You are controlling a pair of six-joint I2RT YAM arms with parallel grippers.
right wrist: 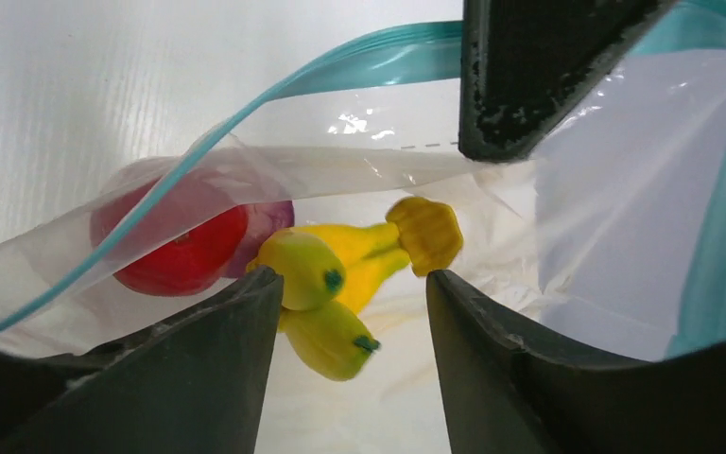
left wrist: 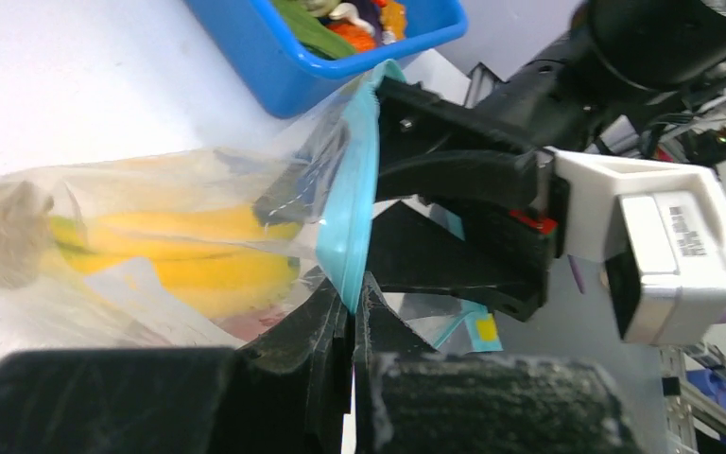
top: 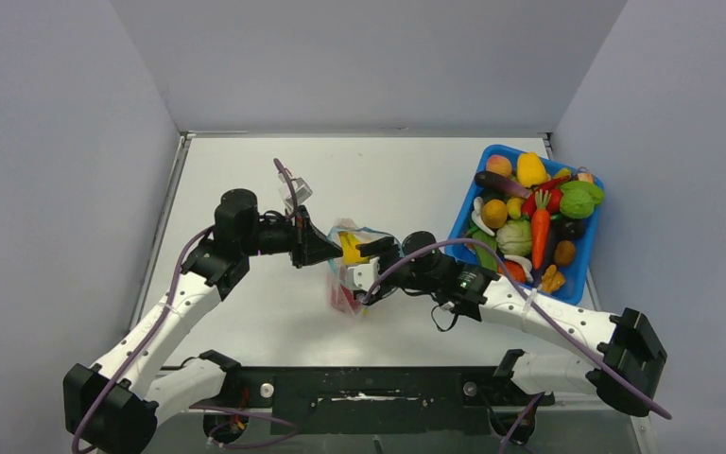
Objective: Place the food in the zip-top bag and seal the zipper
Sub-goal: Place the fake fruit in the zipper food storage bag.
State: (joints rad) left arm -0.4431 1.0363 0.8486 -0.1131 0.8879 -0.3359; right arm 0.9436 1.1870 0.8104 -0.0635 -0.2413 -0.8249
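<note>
Left hand point(left wrist: 352, 305) pinches the light-blue zipper strip point(left wrist: 345, 218) of the crinkly clear plastic bag point(left wrist: 104, 180); right hand point(right wrist: 350, 279) gapes over yellow toy bananas point(right wrist: 326, 336) and a red round fruit point(right wrist: 180, 251) inside.

A blue plastic bin point(top: 575, 284) is placed at the right side of the white table point(top: 246, 189). The table is enclosed by grey walls point(top: 57, 142).

Both arms bend inward and meet over the middle of the worktop. The left hand point(top: 329, 249) pinches its fingers point(left wrist: 340, 326) tight on the zip-top bag point(top: 344, 295) edge. The right hand point(top: 367, 272) faces it, fingers spread apart.
</note>
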